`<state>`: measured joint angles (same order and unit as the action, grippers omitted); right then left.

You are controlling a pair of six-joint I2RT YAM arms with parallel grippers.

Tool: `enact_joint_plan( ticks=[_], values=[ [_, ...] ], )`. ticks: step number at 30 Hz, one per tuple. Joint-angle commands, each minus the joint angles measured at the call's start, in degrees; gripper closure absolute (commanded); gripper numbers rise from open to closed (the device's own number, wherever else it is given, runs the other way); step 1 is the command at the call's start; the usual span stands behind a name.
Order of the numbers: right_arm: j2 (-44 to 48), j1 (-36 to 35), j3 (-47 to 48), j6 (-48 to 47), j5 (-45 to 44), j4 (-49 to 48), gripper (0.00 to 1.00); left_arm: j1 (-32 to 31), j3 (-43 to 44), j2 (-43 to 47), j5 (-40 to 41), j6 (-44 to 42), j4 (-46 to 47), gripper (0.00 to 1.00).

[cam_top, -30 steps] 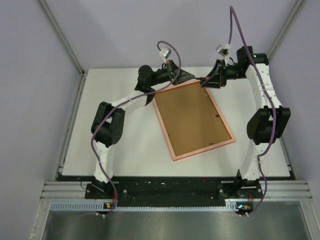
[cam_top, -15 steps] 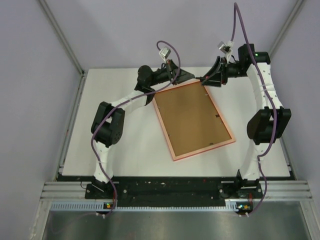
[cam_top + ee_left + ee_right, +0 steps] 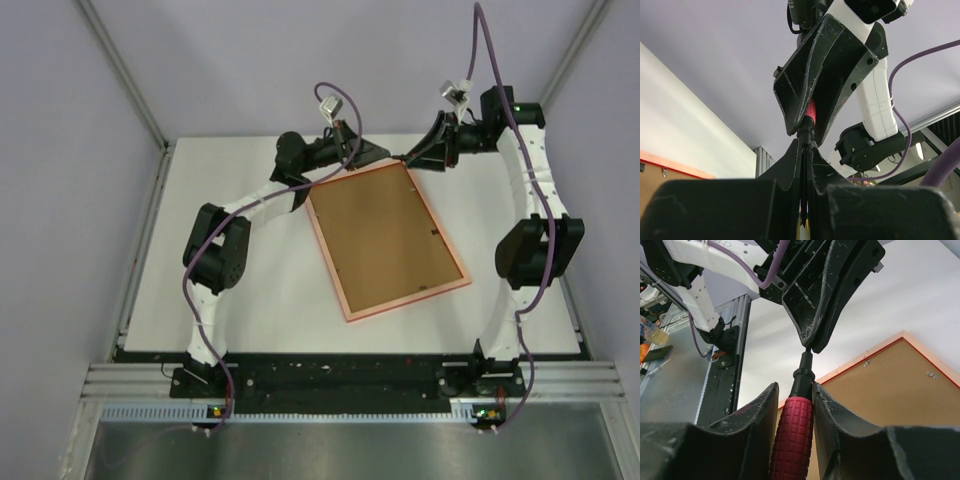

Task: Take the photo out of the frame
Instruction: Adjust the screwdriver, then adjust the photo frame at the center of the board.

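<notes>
The frame (image 3: pixel 385 240) lies back up on the white table, a brown back with a reddish rim; it also shows in the left wrist view (image 3: pixel 670 175) and the right wrist view (image 3: pixel 900 390). The photo is hidden under it. My right gripper (image 3: pixel 413 158) is closing on the ribbed red handle of a tool (image 3: pixel 792 435) just beyond the frame's far corner. My left gripper (image 3: pixel 388 156) meets it tip to tip and is shut on the tool's thin black shaft (image 3: pixel 805 135). Both grippers are off the frame.
Metal clips sit on the frame's back near its right edge (image 3: pixel 436 232). Purple cables (image 3: pixel 340 95) loop above both wrists. Grey walls enclose the table on three sides. The black rail with the arm bases (image 3: pixel 340 378) runs along the near edge.
My right arm's wrist and upper link have shifted slightly up and to the right, the fingertips staying by the frame's far corner. The left arm and the frame have not moved.
</notes>
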<state>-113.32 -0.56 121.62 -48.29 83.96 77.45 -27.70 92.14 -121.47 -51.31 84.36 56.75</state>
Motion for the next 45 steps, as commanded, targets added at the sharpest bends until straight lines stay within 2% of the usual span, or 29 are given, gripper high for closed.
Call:
enact_joint_plan(
  ticks=[1,3,5,7,8,10,12,13,16,18,19,21,23,24,26,28,30,33,39,45],
  values=[
    [2.31,0.29,2.83,-0.57,10.96,8.77,0.71,-0.60,1.64,-0.35,0.33,0.72,4.68,1.00],
    [2.40,0.38,2.92,-0.57,10.96,8.86,0.83,-0.68,1.73,-0.52,0.42,0.81,4.77,1.00],
    [2.49,0.29,3.09,-0.66,10.87,8.77,1.00,-0.77,1.90,-0.61,0.51,0.81,4.86,1.00],
    [2.84,0.29,2.57,-1.01,10.87,8.77,1.00,-0.86,2.25,-0.79,0.42,0.90,4.51,1.00],
    [3.01,0.29,2.13,-1.27,10.87,8.68,1.00,-0.95,2.52,-0.96,0.25,0.90,3.99,0.92],
    [2.75,0.29,1.69,-0.93,10.70,8.60,1.00,-0.95,2.87,-0.88,-0.54,0.02,2.76,0.65],
    [1.44,2.38,1.86,1.17,8.43,8.59,1.00,-0.16,2.70,-0.18,-1.51,-1.38,1.00,0.45],
    [0.65,2.92,2.12,2.49,6.15,8.59,1.00,0.63,2.35,0.09,-1.77,-2.00,0.38,0.30],
    [-1.29,4.16,2.22,5.83,-2.37,8.42,1.00,4.05,0.85,1.67,-2.30,-4.46,-2.60,0.07],
    [-1.47,4.25,1.43,9.07,-9.48,7.11,1.00,6.25,0.41,2.90,-3.61,-7.61,-6.37,0.06],
    [-1.21,4.34,0.64,11.53,-13.44,5.45,1.00,7.04,0.32,3.78,-4.14,-10.59,-10.31,0.02],
    [0.02,4.08,-0.68,15.13,-23.08,2.81,1.00,8.63,-0.12,5.36,-5.37,-16.21,-16.99,0.02],
    [1.16,3.64,-1.39,16.04,-34.25,1.57,1.00,9.51,0.32,7.12,-5.56,-24.72,-27.60,0.02],
    [1.52,3.20,-1.91,15.86,-41.27,1.65,1.00,9.60,1.63,7.73,-4.77,-31.81,-37.32,0.02],
    [3.09,2.41,-4.71,14.03,-51.92,1.48,1.00,9.69,4.71,8.44,-1.62,-44.75,-51.59,0.02],
    [4.94,2.14,-8.40,11.74,-58.18,1.39,1.00,9.60,5.77,8.97,3.91,-55.14,-61.36,0.02],
    [7.13,2.14,-12.36,9.72,-62.32,1.48,1.00,9.51,5.95,9.32,10.22,-63.75,-66.48,0.02],
    [10.74,2.14,-17.46,6.12,-67.43,2.61,1.00,9.07,6.82,7.92,17.80,-70.10,-71.41,0.02],
    [18.74,2.14,-23.62,0.66,-73.94,6.57,1.00,7.40,7.00,5.63,28.00,-78.46,-73.36,0.02],
    [21.99,1.18,-28.88,-1.19,-73.77,8.68,1.00,4.42,8.93,2.82,36.36,-82.85,-74.50,0.02]
  ],
)
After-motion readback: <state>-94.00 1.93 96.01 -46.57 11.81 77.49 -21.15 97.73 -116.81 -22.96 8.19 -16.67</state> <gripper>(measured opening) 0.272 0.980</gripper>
